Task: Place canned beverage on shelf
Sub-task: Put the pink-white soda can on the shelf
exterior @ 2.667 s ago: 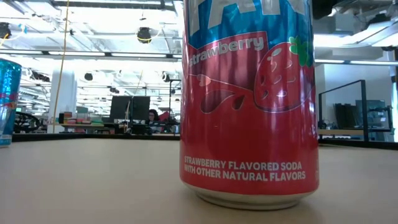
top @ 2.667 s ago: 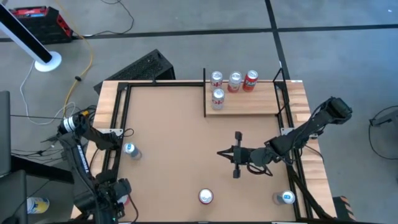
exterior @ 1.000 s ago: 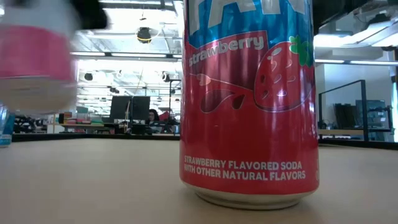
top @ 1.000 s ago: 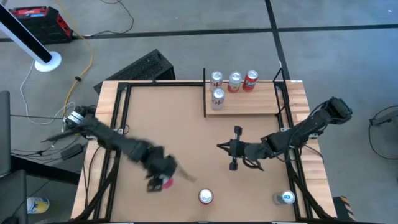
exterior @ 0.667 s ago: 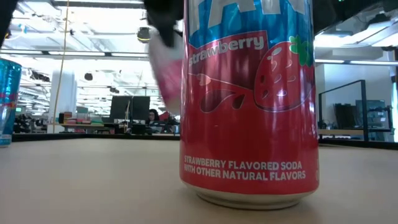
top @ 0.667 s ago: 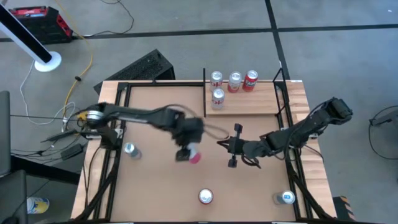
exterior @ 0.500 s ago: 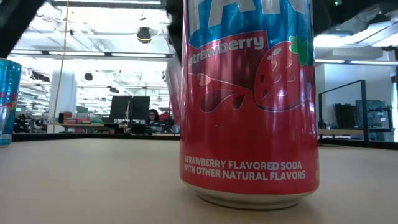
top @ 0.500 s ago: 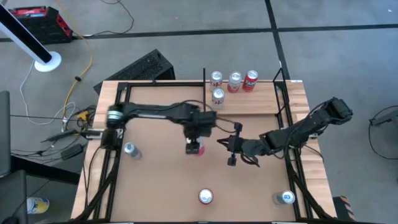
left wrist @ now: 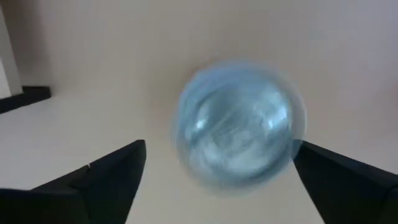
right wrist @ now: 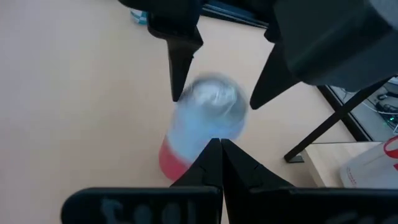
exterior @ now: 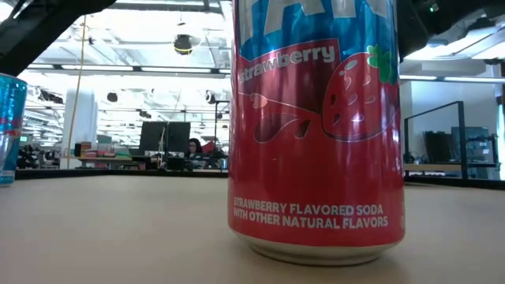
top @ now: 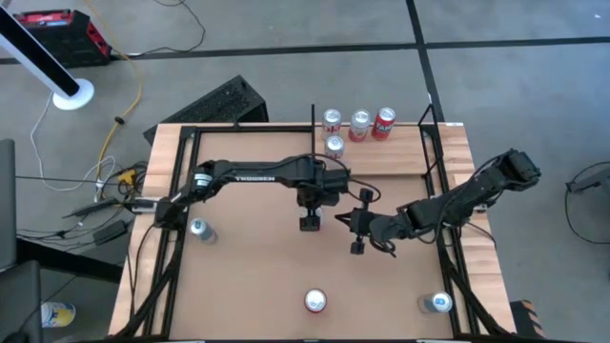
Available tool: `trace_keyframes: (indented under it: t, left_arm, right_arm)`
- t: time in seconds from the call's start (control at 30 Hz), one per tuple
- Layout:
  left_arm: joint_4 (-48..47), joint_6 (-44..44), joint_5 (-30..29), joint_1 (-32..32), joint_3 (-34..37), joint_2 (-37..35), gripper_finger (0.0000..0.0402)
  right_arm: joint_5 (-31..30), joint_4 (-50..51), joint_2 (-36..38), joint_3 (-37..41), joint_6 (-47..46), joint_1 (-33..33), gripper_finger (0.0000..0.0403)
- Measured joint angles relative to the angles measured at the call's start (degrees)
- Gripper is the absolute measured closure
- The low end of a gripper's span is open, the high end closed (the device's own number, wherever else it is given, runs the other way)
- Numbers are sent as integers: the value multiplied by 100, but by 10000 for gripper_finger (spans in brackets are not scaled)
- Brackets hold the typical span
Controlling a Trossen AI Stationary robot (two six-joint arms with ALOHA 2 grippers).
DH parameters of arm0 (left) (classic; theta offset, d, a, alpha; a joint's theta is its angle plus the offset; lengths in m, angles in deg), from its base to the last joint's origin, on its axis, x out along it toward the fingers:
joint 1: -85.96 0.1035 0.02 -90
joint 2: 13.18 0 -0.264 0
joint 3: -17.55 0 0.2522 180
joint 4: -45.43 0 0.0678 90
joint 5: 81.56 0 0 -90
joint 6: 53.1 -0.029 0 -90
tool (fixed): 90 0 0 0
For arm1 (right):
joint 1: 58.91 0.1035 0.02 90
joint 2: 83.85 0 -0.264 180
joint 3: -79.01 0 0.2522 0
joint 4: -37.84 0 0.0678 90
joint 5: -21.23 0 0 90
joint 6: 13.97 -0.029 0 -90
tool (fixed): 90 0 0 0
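A canned beverage (right wrist: pixel 202 124) with a silver top and a red lower part shows blurred below my left gripper (right wrist: pixel 214 98), over the middle of the table. In the left wrist view its top (left wrist: pixel 239 124) lies between the fingers, which stand apart from it on either side, so this gripper (left wrist: pixel 219 148) is open. In the high view the gripper (top: pixel 310 221) hides the can. Whether the can rests on the table, I cannot tell. My right gripper (top: pixel 356 238) hovers shut just to its right. The shelf (top: pixel 400 157) lies at the far right and bears several cans.
A red strawberry can (top: pixel 315 302) stands at the near edge and fills the low view (exterior: pixel 316 126). One blue can (top: pixel 439 303) is at the near right and another (top: pixel 198 228) at the left. A black frame (top: pixel 181 191) borders the table.
My left gripper has swept with the red can from the near left of the table toward the far right, up to the middle just short of the shelf. The can, carried then, now shows blurred and loose between the spread fingers.
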Motion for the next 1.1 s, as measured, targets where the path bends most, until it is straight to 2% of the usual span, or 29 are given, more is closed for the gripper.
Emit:
trace_keyframes:
  t: [0.3,0.47,0.63,0.77,0.9,1.0,1.1]
  left_arm:
    - [-638,123,-43,-48,-11,-222,21]
    - [-1563,418,-349,-161,36,-581,21]
    - [-1522,831,-627,-481,703,-1671,20]
    - [-1340,1403,-1330,-924,1631,-2885,20]
    - [-740,2139,-1997,-1504,2994,-4339,19]
    - [148,2608,-2710,-2012,4283,-5556,19]
    - [1578,2698,-3709,-2396,5700,-6701,19]
  right_arm:
    - [21,-77,0,0,-55,0,382]
    - [519,143,0,2,-219,56,378]
    - [618,325,-2,2,-394,274,376]
    - [612,322,-2,2,-454,415,376]
    - [611,131,-2,2,-492,467,372]
    - [610,13,-2,2,-500,467,371]
    - [607,-184,-2,2,-495,424,371]
